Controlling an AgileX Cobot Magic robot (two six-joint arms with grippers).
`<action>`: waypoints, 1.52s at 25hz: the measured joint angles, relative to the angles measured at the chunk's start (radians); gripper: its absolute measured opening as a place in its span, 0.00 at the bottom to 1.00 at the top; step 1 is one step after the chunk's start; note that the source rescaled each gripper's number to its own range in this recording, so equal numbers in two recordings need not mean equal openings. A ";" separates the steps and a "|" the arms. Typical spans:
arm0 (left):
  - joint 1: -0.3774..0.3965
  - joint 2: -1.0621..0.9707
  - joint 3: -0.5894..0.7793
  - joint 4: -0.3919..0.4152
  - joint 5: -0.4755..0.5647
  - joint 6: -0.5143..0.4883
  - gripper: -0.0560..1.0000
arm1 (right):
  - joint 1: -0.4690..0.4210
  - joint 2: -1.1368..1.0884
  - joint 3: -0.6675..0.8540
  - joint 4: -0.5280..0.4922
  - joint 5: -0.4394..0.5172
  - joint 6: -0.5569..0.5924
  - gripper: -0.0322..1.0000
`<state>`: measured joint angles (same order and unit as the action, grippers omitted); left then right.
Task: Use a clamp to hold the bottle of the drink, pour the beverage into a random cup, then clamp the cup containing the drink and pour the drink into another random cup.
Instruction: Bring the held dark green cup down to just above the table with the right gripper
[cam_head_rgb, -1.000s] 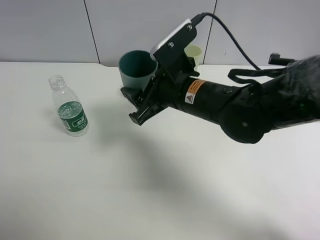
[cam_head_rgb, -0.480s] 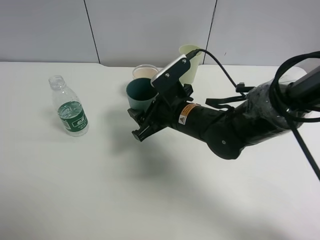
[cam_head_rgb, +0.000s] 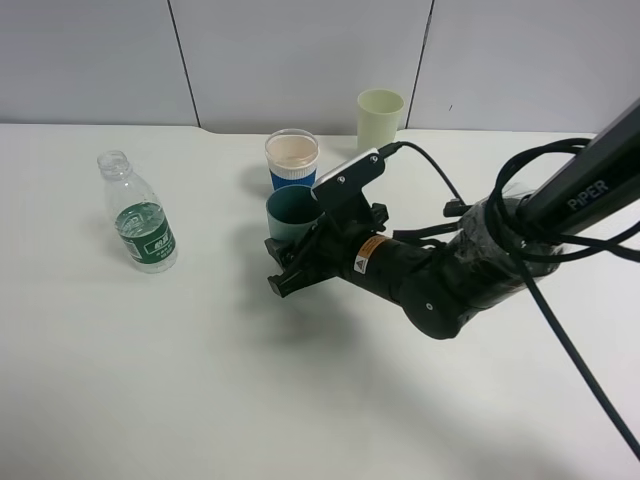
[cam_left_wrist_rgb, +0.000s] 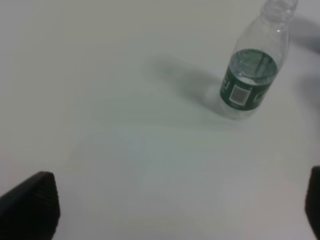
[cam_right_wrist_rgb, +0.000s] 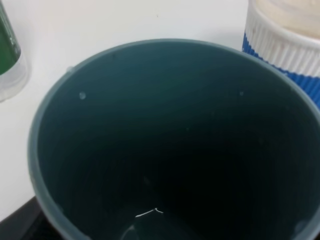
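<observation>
On the white table (cam_head_rgb: 150, 380), we saw the right gripper (cam_head_rgb: 290, 262) with its jaws squeezed tight on the teal cup (cam_head_rgb: 293, 212). The cup was near the middle of the table, just in front of the white paper cup with the blue sleeve (cam_head_rgb: 292, 161). We could not tell if the two cups touched. In the right wrist view the teal cup (cam_right_wrist_rgb: 170, 145) filled almost the whole picture. Its inside was dark, with a few tiny drops on the wall and a small shine low down. We could not tell how much drink was in it. The blue-sleeved cup (cam_right_wrist_rgb: 287, 47) was just beside its rim.

The small clear bottle with the green label (cam_head_rgb: 138, 215) stood straight up on the left side of the table, well apart from the cups. It had no cap. In the left wrist view the bottle (cam_left_wrist_rgb: 252, 67) had clear liquid near the top of the label. The left gripper (cam_left_wrist_rgb: 170, 210) was above bare table, jaws wide apart, holding nothing.

A pale yellow-green cup (cam_head_rgb: 381, 117) stood at the back, near the wall.
</observation>
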<state>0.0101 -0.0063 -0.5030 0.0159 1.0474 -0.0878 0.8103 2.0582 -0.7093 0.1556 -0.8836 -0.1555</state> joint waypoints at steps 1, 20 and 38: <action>0.000 0.000 0.000 0.000 0.000 0.000 1.00 | 0.000 0.006 0.000 0.000 -0.007 0.003 0.03; 0.000 0.000 0.000 0.000 0.000 0.000 1.00 | 0.000 0.015 0.000 -0.003 0.000 0.010 0.03; 0.000 0.000 0.000 0.000 0.000 0.000 1.00 | 0.000 -0.160 0.002 -0.003 0.143 -0.003 1.00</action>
<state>0.0101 -0.0063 -0.5030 0.0159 1.0474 -0.0878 0.8103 1.8981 -0.7075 0.1527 -0.7410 -0.1585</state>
